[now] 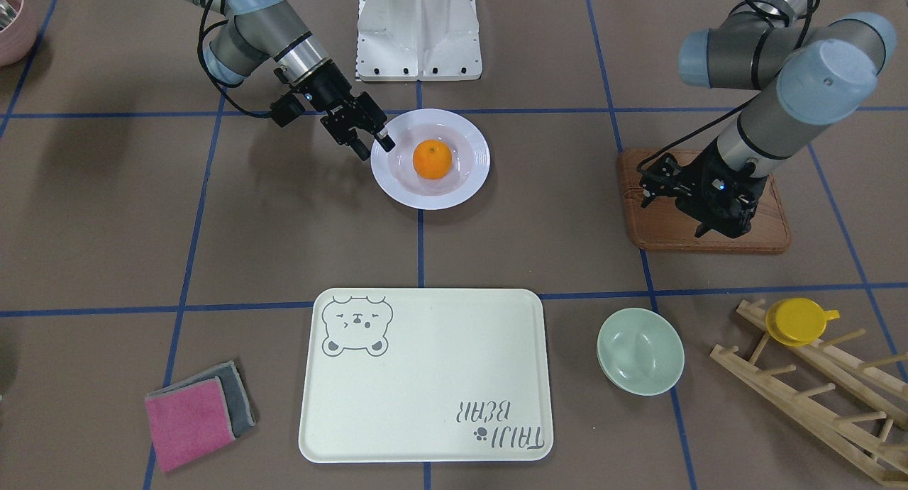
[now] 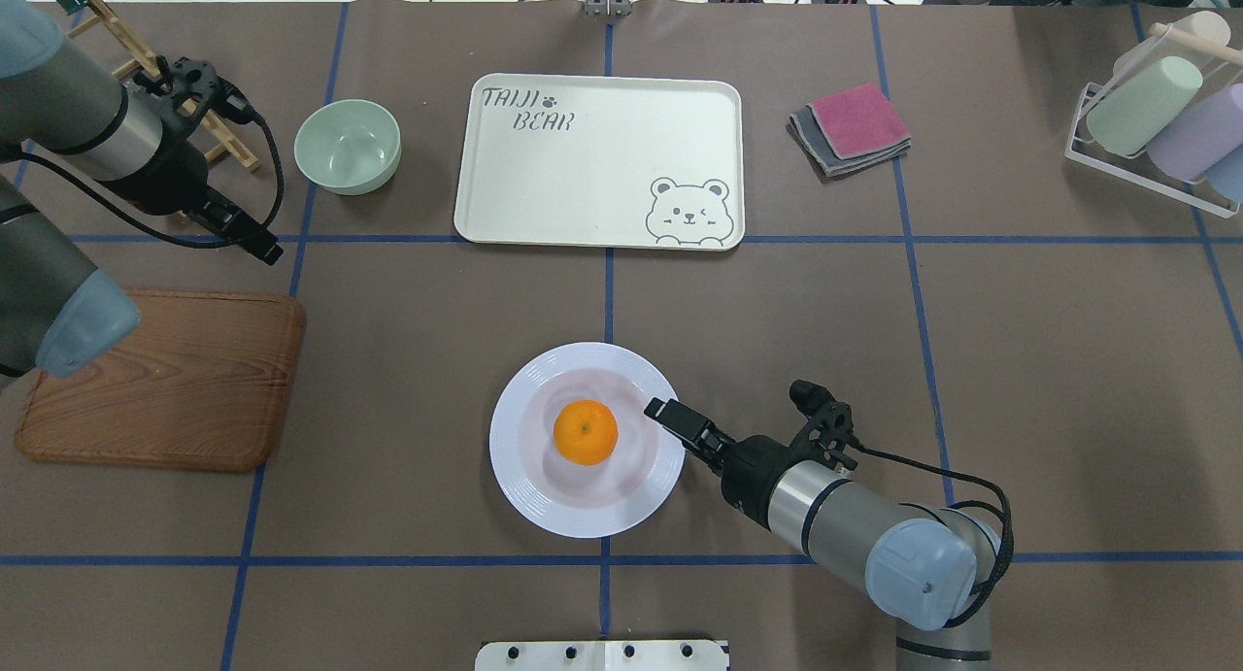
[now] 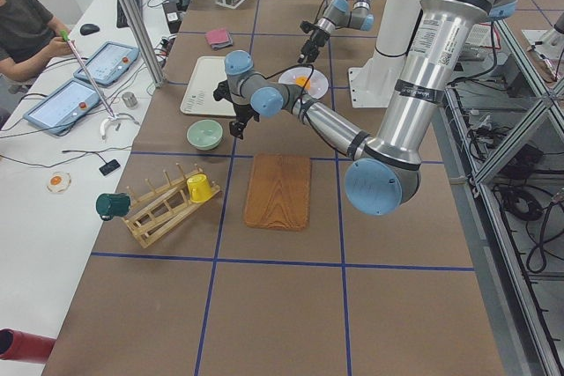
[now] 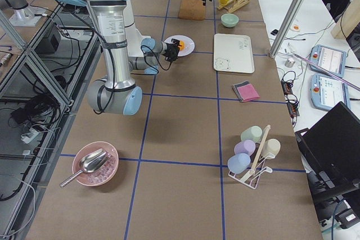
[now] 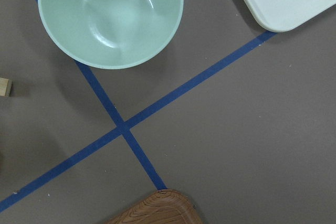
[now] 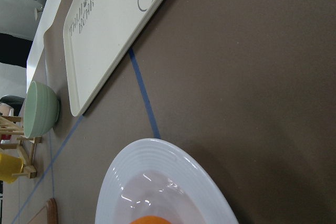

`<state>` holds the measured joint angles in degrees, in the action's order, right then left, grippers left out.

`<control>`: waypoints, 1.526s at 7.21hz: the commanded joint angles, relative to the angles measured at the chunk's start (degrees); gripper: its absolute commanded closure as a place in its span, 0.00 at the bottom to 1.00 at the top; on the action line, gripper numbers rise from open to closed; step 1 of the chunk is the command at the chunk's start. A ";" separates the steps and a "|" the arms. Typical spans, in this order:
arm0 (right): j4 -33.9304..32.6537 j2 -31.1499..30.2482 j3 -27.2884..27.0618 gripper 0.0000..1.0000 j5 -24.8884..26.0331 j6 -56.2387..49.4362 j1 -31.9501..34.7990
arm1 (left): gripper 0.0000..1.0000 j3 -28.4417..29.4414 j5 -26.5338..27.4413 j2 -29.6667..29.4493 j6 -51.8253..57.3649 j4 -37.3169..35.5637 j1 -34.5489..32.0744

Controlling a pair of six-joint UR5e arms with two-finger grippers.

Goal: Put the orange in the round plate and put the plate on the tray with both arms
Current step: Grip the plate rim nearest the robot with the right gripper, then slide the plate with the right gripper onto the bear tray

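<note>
The orange (image 1: pixel 432 159) (image 2: pixel 586 431) lies in the middle of the round white plate (image 1: pixel 454 196) (image 2: pixel 544 506), which stands on the table mat near the robot's base. My right gripper (image 1: pixel 374 146) (image 2: pixel 665 411) is open at the plate's rim on my right side, one fingertip over the rim. The right wrist view shows the plate (image 6: pixel 157 156) close below and the tray (image 6: pixel 105 30) beyond. The cream bear tray (image 1: pixel 425 376) (image 2: pixel 583 176) lies empty, farther from me. My left gripper (image 1: pixel 720 227) hangs over the wooden board (image 1: pixel 660 227), fingers apart, holding nothing.
A pale-green bowl (image 1: pixel 640 351) (image 5: pixel 110 17) sits beside the tray on my left. Past it, a wooden rack (image 1: pixel 816 383) holds a yellow cup (image 1: pixel 798 321). Folded pink and grey cloths (image 1: pixel 198 412) lie on the tray's other side. The robot's white base (image 1: pixel 418 29) stands behind the plate.
</note>
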<state>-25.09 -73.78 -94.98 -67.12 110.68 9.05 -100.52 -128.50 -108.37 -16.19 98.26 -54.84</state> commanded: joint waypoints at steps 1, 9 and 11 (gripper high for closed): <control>0.12 1.79 2.42 0.27 0.32 0.15 -0.95 | 0.01 -0.37 0.00 0.00 -0.33 0.00 0.00; 0.21 1.80 -2.56 0.88 3.03 0.15 -0.61 | 0.01 -0.46 0.00 0.00 -1.29 0.00 0.09; 2.30 1.80 -3.81 1.00 8.82 4.34 -0.70 | 0.01 -0.55 0.00 0.00 -1.38 0.00 0.09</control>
<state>-24.32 -71.99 -98.10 -61.85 112.31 8.42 -101.04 -128.50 -108.37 -17.53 98.26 -54.75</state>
